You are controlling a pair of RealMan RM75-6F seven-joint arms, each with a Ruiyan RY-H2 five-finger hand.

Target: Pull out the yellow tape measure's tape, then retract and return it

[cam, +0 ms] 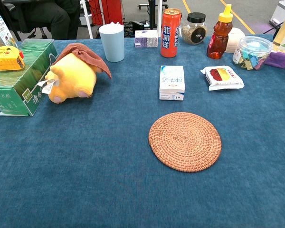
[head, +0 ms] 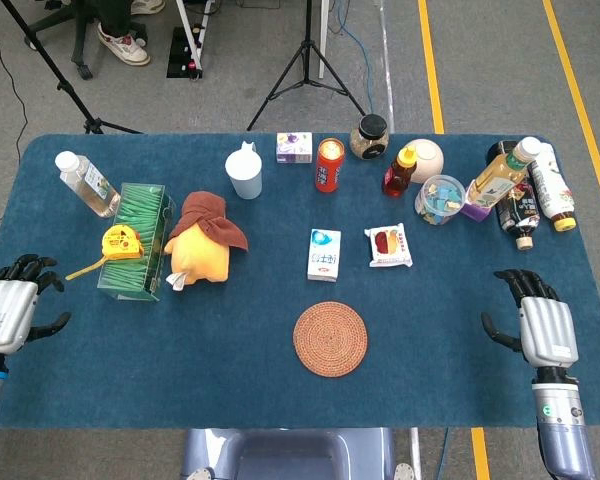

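The yellow tape measure (head: 121, 241) sits on top of the green tea box (head: 138, 240), at the box's left side; a short length of yellow tape (head: 83, 268) hangs out toward the table. In the chest view the tape measure (cam: 6, 58) shows at the far left on the box (cam: 19, 83). My left hand (head: 10, 310) hovers at the table's left edge, below and left of the tape measure, open and holding nothing. My right hand (head: 538, 325) hovers open at the right edge, far from it. Neither hand shows in the chest view.
A yellow plush toy (head: 202, 242) lies right beside the tea box. A water bottle (head: 86, 183) stands behind the box. A woven coaster (head: 330, 338), a white carton (head: 323, 254), a snack packet (head: 389, 245), a cup (head: 244, 173), a can (head: 328, 164) and bottles (head: 525, 195) fill the rest.
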